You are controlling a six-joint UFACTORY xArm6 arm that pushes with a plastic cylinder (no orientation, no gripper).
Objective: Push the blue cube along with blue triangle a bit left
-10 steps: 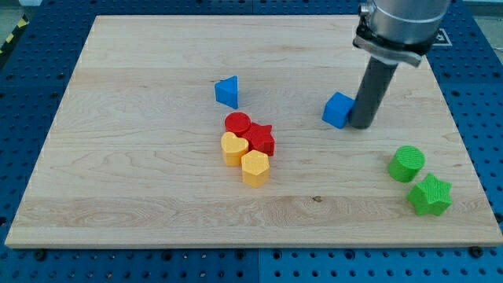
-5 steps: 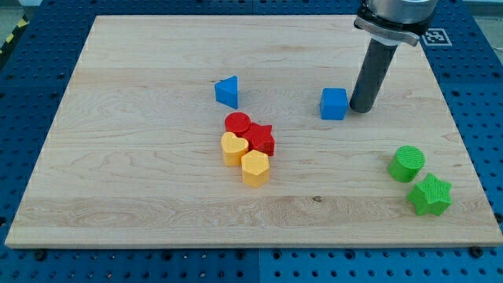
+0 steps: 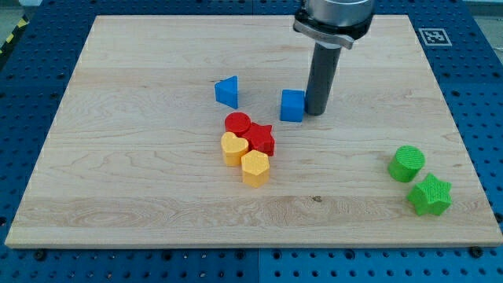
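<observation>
The blue cube (image 3: 292, 105) sits on the wooden board (image 3: 141, 196), a little above the middle. My tip (image 3: 315, 112) touches the cube's right side. The blue triangle (image 3: 227, 91) lies to the cube's left, a gap apart from it. The dark rod rises from the tip toward the view's top.
A red cylinder (image 3: 237, 125), a red star (image 3: 262, 139), a yellow heart (image 3: 233, 148) and a yellow hexagon (image 3: 255, 167) cluster just below the blue blocks. A green cylinder (image 3: 406, 163) and a green star (image 3: 430, 195) lie at the lower right.
My tip has moved left, pushing the blue cube left toward the blue triangle. The triangle and the other blocks have not moved.
</observation>
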